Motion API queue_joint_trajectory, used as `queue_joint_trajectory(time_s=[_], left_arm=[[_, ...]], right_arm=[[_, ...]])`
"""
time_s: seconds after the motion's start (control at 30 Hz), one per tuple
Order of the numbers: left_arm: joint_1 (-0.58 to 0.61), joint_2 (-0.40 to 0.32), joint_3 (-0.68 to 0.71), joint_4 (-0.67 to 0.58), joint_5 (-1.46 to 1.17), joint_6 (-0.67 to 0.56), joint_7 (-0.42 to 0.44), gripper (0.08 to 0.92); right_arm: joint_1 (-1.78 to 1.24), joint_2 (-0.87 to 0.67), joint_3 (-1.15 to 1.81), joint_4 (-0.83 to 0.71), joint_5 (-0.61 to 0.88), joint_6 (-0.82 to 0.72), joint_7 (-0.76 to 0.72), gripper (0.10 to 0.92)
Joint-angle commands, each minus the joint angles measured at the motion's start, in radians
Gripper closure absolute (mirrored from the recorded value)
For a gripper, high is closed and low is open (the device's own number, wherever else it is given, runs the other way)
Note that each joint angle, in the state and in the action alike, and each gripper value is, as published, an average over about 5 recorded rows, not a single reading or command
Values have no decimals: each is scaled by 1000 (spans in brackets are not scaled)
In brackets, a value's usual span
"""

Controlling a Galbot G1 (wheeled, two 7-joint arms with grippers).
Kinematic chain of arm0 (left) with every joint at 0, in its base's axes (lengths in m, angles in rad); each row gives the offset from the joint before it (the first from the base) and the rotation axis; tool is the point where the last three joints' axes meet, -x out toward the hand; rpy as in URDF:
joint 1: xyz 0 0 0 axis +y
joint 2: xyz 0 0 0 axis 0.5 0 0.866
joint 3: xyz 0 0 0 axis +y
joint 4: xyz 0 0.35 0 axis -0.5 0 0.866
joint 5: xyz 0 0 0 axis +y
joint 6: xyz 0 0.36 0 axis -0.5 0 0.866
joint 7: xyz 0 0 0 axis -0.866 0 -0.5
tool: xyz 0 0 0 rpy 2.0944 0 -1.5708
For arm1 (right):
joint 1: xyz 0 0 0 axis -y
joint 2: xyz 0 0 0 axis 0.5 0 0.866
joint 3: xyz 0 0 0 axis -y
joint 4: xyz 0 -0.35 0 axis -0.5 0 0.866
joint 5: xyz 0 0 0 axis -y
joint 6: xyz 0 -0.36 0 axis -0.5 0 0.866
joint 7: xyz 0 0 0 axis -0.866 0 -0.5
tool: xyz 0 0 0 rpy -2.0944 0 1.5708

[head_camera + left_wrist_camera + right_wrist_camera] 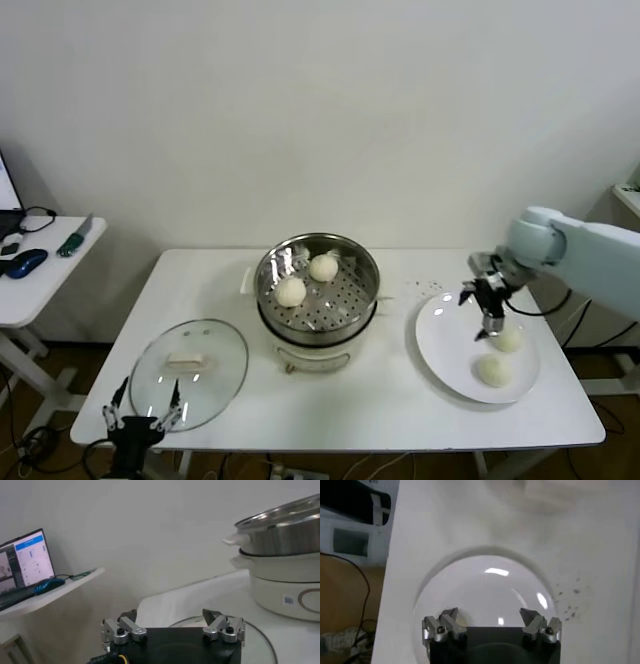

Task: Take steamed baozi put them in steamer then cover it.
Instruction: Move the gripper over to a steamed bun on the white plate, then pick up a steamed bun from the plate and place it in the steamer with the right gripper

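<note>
The steel steamer [365, 262] stands mid-table on its white pot base and holds two cream baozi [291, 291] [323, 267]. Two more baozi [507, 340] [493, 370] lie on the white plate [435, 335] at the right. My right gripper [487, 325] hangs open and empty over the plate, just above the farther bun; its wrist view shows the bare plate [485, 592] under the spread fingers [532, 617]. The glass cover [215, 385] with a white handle lies flat at the front left. My left gripper [145, 415] is open and empty at the table's front left edge, by the cover.
A side table [40, 275] at the far left carries a mouse, cables and a laptop [30, 560]. The steamer's steel wall [285, 532] and pot base [280, 587] rise beyond the left gripper. The table's right edge lies close past the plate.
</note>
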Motion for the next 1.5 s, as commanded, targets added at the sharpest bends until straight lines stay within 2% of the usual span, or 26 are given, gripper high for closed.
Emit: queue_joint_trajectory(time_s=[0.03, 0.8, 0.9, 1.13, 1.27, 1.5], left_arm=[[0, -9, 0, 2, 15, 6, -2, 177], [1, -16, -1, 19, 33, 8, -3, 177], [0, -17, 1, 18, 35, 8, -3, 177], [6, -16, 0, 15, 36, 7, -3, 177], [14, -17, 0, 12, 36, 4, -3, 177], [23, -13, 3, 10, 42, 1, -3, 177]], right_arm=[[-306, -83, 218, -63, -175, 32, -14, 203], [-361, 39, 269, -164, -211, 51, -8, 204], [-353, 41, 262, -165, -214, 55, -13, 225], [-291, 43, 224, -166, -212, 77, -23, 333], [-191, 50, 182, -166, -216, 151, -40, 364], [135, 151, 25, -153, -294, 412, -115, 367]])
